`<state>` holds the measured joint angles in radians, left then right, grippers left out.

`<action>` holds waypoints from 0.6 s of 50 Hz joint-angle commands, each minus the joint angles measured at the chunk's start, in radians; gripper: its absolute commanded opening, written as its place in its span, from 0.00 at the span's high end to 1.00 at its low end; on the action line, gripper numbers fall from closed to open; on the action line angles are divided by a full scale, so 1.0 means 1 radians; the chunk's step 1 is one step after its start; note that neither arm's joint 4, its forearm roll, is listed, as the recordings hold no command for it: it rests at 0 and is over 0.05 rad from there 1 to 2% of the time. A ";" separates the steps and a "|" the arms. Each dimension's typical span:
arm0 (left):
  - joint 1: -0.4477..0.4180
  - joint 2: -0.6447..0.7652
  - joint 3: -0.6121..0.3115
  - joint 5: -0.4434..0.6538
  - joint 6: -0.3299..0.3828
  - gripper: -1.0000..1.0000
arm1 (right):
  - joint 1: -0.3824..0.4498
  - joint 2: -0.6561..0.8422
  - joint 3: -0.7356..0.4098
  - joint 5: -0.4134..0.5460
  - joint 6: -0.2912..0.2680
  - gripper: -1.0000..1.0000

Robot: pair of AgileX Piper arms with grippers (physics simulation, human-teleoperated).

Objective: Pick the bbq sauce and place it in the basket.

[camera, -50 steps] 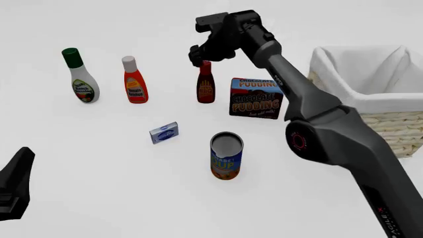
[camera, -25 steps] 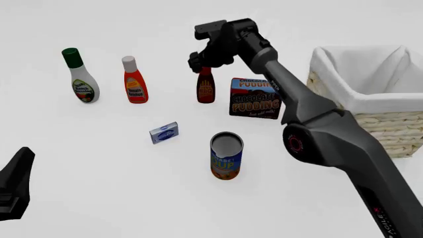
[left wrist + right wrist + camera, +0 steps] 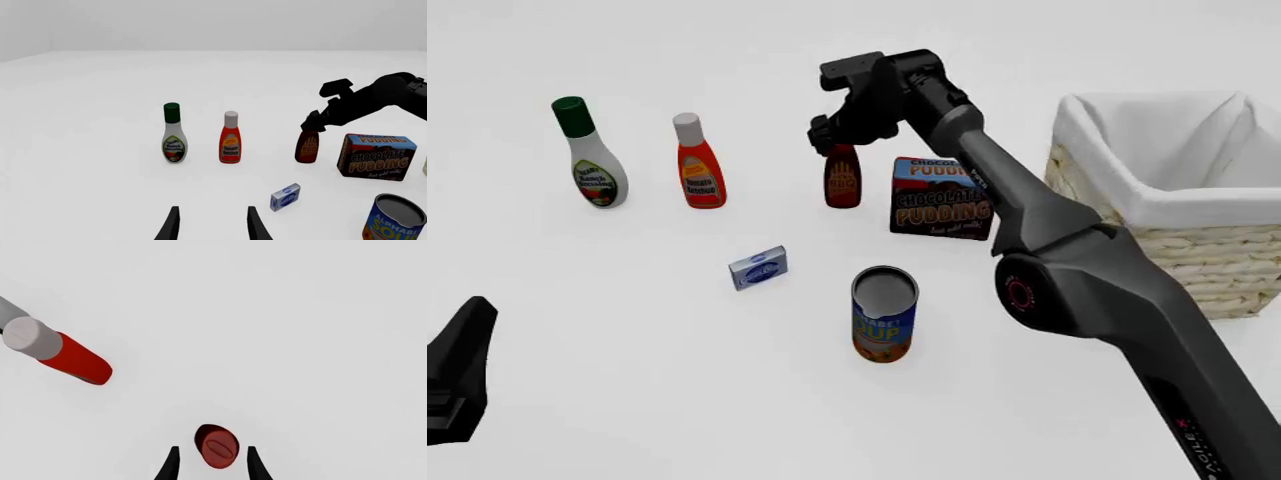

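Your right gripper (image 3: 831, 135) covers the cap and neck of the bbq sauce (image 3: 842, 182) in the front view, so you cannot tell there whether the fingers touch it. The basket (image 3: 1174, 215) runs off the right edge. The soup can (image 3: 395, 220) is cut by the left wrist view's corner. Small label print is unreadable.

bbq sauce (image 3: 842, 180): slim dark brown bottle, red cap, orange-lettered label; upright on tabletop, toward far edge, centre. basket (image 3: 1214, 250): large woven wicker, white cloth lining; at right edge, open side up
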<state>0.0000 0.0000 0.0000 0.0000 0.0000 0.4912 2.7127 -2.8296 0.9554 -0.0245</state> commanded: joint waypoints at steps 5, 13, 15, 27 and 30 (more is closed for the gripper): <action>0.000 0.000 0.000 0.000 0.000 0.00 | -0.002 0.007 0.000 -0.005 -0.005 0.00; 0.000 0.000 0.000 0.000 0.000 0.00 | -0.001 0.014 0.000 -0.009 -0.005 0.00; 0.000 0.000 0.000 0.000 0.000 0.00 | -0.002 0.017 0.000 -0.010 -0.005 0.00; 0.000 0.000 0.000 0.000 0.000 0.00 | -0.007 0.025 0.000 -0.013 -0.011 0.00; 0.000 0.000 0.000 0.000 0.000 0.00 | -0.006 0.025 0.000 -0.015 -0.010 0.00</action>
<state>0.0000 0.0000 0.0000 0.0000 0.0000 0.4875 2.7316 -2.8298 0.9449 -0.0319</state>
